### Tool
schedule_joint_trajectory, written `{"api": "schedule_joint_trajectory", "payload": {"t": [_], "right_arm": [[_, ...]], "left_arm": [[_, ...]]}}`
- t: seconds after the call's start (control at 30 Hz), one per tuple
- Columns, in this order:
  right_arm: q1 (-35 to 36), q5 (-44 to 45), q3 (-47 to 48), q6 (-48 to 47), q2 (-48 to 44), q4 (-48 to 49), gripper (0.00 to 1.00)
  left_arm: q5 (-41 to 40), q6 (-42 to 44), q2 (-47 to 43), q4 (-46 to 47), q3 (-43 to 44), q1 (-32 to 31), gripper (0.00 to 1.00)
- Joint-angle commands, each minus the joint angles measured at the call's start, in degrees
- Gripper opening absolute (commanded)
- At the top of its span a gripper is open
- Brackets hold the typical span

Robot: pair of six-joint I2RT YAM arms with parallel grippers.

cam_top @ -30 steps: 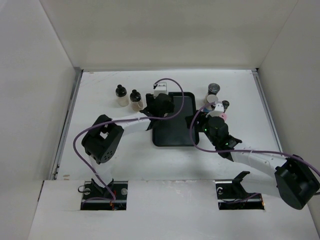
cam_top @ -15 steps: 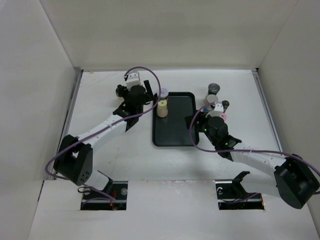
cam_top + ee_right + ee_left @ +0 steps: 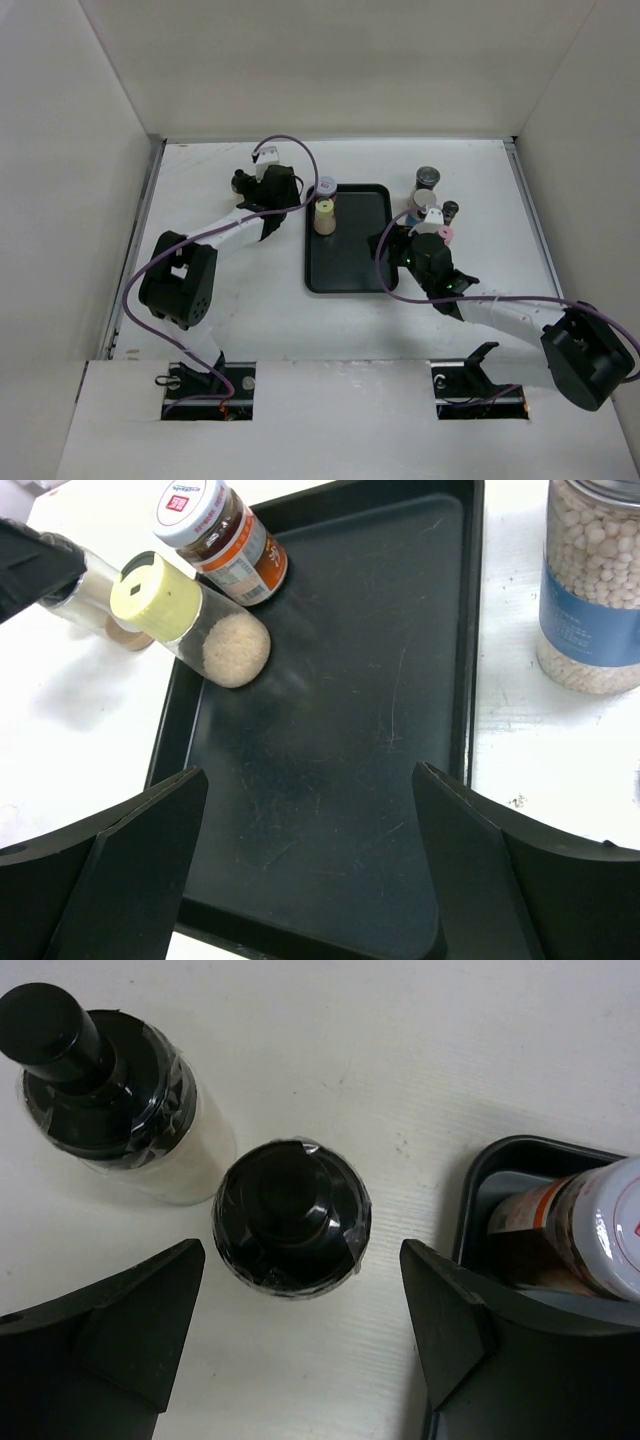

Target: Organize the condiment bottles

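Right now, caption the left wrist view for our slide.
Open left gripper straddles a black-capped bottle beside the tray.

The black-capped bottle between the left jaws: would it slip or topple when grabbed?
The black-capped bottle looks rigid, so likely firm to grip. Its glossy shrink film may be slippery. Standing upright, it might tip if nudged off-centre.

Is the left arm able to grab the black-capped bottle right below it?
Probably yes. The left tool hangs open above that black-capped bottle, one finger on each side, nothing blocking. The tray rim sits close to one finger, so it might brush there.
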Motion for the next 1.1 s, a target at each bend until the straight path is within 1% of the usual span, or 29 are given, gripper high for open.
{"api": "schedule_joint_trajectory", "payload": {"t": [0.0, 0.1, 0.17, 0.2, 0.27, 0.33, 0.43, 0.57, 0.67, 0.77, 0.83, 0.87, 0.93, 0.97, 1.03, 1.07], "right_arm": [[0.7, -0.3, 1.3, -0.7, -0.3, 3.4, 0.9], [0.8, -0.4, 1.3, -0.7, -0.6, 3.5, 0.9], [0.8, -0.5, 1.1, -0.7, -0.6, 3.5, 0.9], [0.8, -0.5, 1.1, -0.7, -0.6, 3.5, 0.9], [0.8, -0.6, 1.1, -0.7, -1.3, 3.2, 0.9], [0.8, -0.5, 0.8, -0.7, -1.9, 3.4, 0.9], [0.5, -0.6, 0.4, -0.5, -2.4, 3.2, 0.9], [0.7, 0.0, 0.2, -0.4, -3.4, 3.6, 0.9], [0.4, 0.0, -0.2, 0.0, -3.5, 3.9, 0.9], [0.4, 0.3, -0.6, 0.1, -4.8, 3.9, 0.9], [0.3, 0.9, -1.1, 0.2, -5.1, 4.5, 0.9], [0.2, 1.3, -1.2, 0.2, -5.1, 4.7, 0.88], [0.1, 1.6, -1.2, 0.3, -5.3, 4.6, 0.8], [0.1, 1.9, -1.5, 0.4, -5.6, 4.7, 0.71], [0.1, 2.9, -1.8, 0.4, -6.3, 4.8, 0.45], [0.1, 3.5, -2.0, 0.4, -6.4, 4.8, 0.36]], "left_arm": [[0.7, 0.4, 0.7, 1.4, 4.5, 1.2, 0.78], [0.5, 1.1, 2.3, 1.8, 5.6, 1.6, 0.77], [0.6, 1.1, 2.9, 1.9, 5.8, 1.9, 0.72], [0.5, 1.1, 3.0, 1.9, 5.7, 1.9, 0.69], [0.4, 1.1, 3.0, 1.9, 5.2, 1.9, 0.56], [0.4, 1.0, 2.5, 2.0, 4.4, 1.9, 0.46], [0.0, 0.9, 0.5, 1.7, 3.6, 1.8, 0.36], [-2.6, 1.3, -7.8, 2.7, 2.3, 0.1, 0.33], [-3.3, 2.8, -13.9, 3.2, 3.5, -2.4, 0.33], [-4.3, 5.4, -17.5, 4.9, 5.6, -5.7, 0.33], [-3.9, 5.9, -18.0, 5.8, 7.7, -8.1, 0.33], [-3.4, 5.9, -17.3, 5.7, 9.4, -9.5, 0.33], [-2.2, 6.1, -14.9, 5.6, 12.9, -12.4, 0.33], [-1.4, 6.5, -13.1, 5.9, 14.5, -13.6, 0.33], [-0.5, 6.7, -8.7, 5.9, 18.3, -15.6, 0.33], [-0.1, 6.6, -6.4, 5.8, 20.1, -16.5, 0.33]]}}
